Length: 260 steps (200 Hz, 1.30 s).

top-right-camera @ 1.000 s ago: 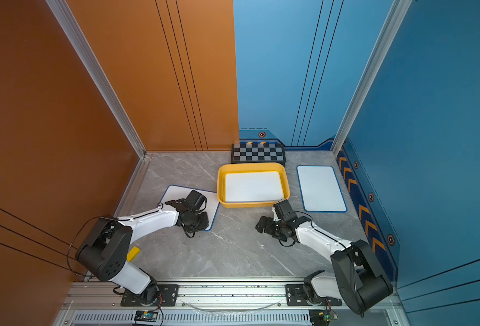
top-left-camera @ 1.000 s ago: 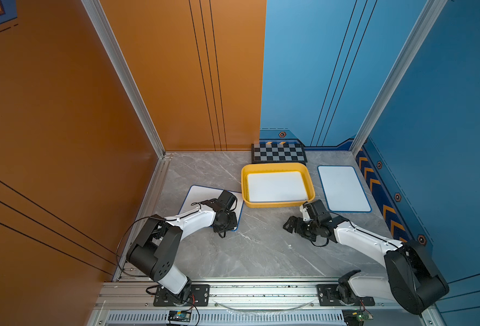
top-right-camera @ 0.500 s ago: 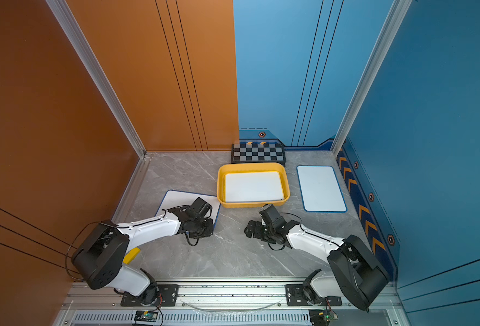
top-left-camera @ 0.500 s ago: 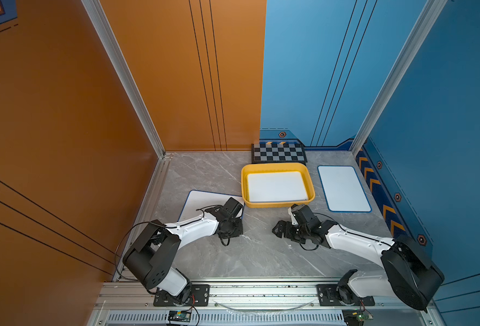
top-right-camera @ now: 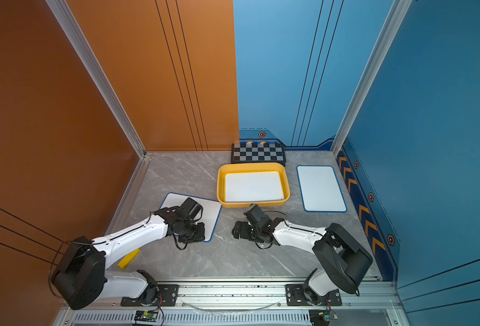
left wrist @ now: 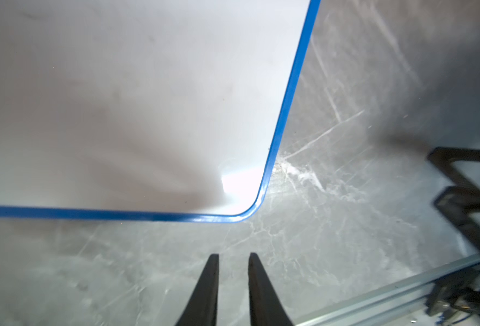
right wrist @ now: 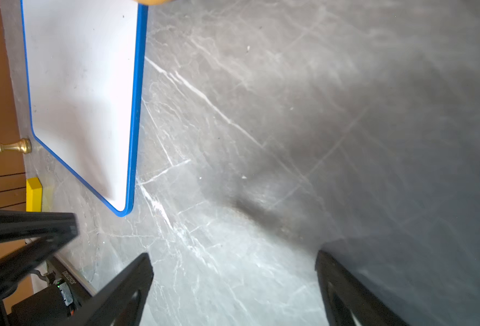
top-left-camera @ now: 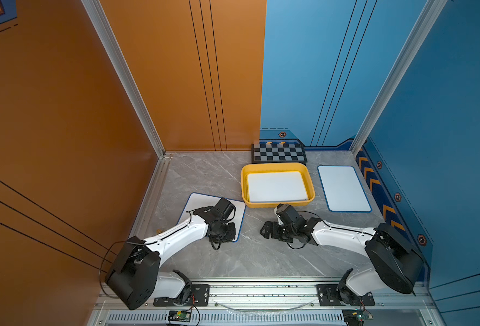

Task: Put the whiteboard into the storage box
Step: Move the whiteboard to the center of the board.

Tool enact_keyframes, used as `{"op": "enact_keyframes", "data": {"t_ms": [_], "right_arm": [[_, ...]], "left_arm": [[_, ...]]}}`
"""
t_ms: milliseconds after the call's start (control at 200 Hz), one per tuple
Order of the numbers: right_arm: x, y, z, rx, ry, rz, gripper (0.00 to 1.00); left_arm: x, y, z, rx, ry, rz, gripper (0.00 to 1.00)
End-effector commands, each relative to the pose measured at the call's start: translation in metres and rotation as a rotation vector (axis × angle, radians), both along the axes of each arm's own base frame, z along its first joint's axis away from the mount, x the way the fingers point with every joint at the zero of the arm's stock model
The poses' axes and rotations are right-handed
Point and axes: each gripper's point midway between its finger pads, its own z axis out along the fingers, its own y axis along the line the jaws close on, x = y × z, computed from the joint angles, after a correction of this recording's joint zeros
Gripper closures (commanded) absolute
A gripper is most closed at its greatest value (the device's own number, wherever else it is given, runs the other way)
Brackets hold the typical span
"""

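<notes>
grey table (top-left-camera: 205, 175) holds storage box (top-left-camera: 274, 167), checkerboard (top-left-camera: 278, 152), two whiteboards (top-left-camera: 343, 187).

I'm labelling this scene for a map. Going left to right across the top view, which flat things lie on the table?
left whiteboard → yellow storage box, with the boxed whiteboard lying in it → right whiteboard, alone on the table.

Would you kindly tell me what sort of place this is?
Probably a robot test cell: left arm and right arm on an aluminium rail, orange wall and blue wall around the tabletop, a checkerboard.
</notes>
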Motion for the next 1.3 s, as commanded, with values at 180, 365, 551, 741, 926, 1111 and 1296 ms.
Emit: {"op": "enact_keyframes", "data": {"t_ms": [180,365,551,741,926,1111,1296], "right_arm": [[-0.02,0.012,-0.05,-0.08,0.168,-0.038,0.08],[-0.016,0.036,-0.051,-0.064,0.167,-0.036,0.08],[-0.012,0.06,-0.05,-0.061,0.158,-0.023,0.08],[-0.01,0.068,-0.057,-0.07,0.164,-0.043,0.08],[-0.005,0.073,-0.062,-0.072,0.165,-0.049,0.08],[-0.003,0.077,-0.068,-0.07,0.172,-0.048,0.08],[-0.001,0.076,-0.071,-0.082,0.169,-0.047,0.08]], "left_arm": [[0.039,0.105,0.052,0.118,-0.095,0.29,0.69],[0.061,0.15,0.051,0.181,-0.081,0.389,0.63],[0.091,0.193,0.042,0.194,-0.042,0.492,0.61],[0.118,0.221,0.033,0.181,-0.057,0.598,0.6],[0.144,0.226,0.009,0.179,-0.014,0.599,0.6],[0.165,0.238,-0.009,0.219,-0.001,0.616,0.6],[0.18,0.241,-0.027,0.218,0.018,0.603,0.6]]}}
